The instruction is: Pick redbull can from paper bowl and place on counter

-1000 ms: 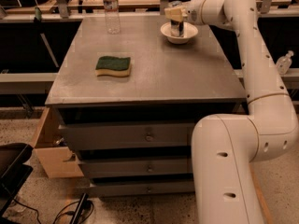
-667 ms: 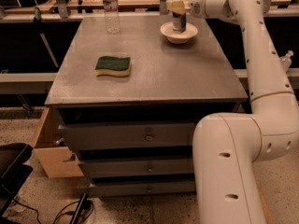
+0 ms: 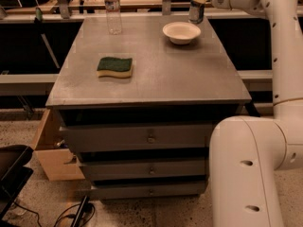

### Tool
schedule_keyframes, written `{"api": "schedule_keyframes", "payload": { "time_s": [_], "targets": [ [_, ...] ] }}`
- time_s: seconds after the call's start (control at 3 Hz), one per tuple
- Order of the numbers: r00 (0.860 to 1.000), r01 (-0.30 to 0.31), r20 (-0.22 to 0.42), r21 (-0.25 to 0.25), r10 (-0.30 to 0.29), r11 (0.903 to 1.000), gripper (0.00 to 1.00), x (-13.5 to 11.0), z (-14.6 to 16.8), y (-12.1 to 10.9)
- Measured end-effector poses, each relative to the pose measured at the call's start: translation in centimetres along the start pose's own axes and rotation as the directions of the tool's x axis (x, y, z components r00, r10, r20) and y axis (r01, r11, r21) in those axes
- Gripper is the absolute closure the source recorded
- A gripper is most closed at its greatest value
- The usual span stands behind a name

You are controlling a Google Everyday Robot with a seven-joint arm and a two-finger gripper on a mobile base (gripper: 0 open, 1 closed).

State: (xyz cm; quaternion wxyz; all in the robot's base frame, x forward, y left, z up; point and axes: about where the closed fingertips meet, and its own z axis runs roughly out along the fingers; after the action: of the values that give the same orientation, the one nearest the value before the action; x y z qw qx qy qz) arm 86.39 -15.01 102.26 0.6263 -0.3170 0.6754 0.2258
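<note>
The hand [image 3: 196,4], clamped on the redbull can [image 3: 195,14], hangs over the paper bowl's [image 3: 181,39] far rim.

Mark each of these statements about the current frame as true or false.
1. The redbull can sits in the paper bowl. False: the redbull can is in the grip of the tool, outside the paper bowl by its far right rim, and the bowl is empty.
2. A sponge lies on the counter, nearer the camera than the bowl and to its left. True: the sponge lies flat on the counter.
3. The water bottle lies on its side. False: the water bottle stands upright near the counter's far edge.
4. The tool is over the far right part of the counter. True.
5. The tool is open and holds nothing. False: it is shut on the can.
</note>
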Motion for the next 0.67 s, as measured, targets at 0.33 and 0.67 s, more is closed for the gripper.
{"api": "schedule_keyframes", "payload": {
  "time_s": [0.33, 0.67],
  "targets": [
    [0.999, -0.030, 0.017, 0.008, 0.030, 0.9995, 1.00, -0.6, -4.0, -1.1],
    [0.997, -0.072, 0.020, 0.010, 0.072, 0.9973, 1.00, -0.4, -7.1, -1.5]
  ]
}}
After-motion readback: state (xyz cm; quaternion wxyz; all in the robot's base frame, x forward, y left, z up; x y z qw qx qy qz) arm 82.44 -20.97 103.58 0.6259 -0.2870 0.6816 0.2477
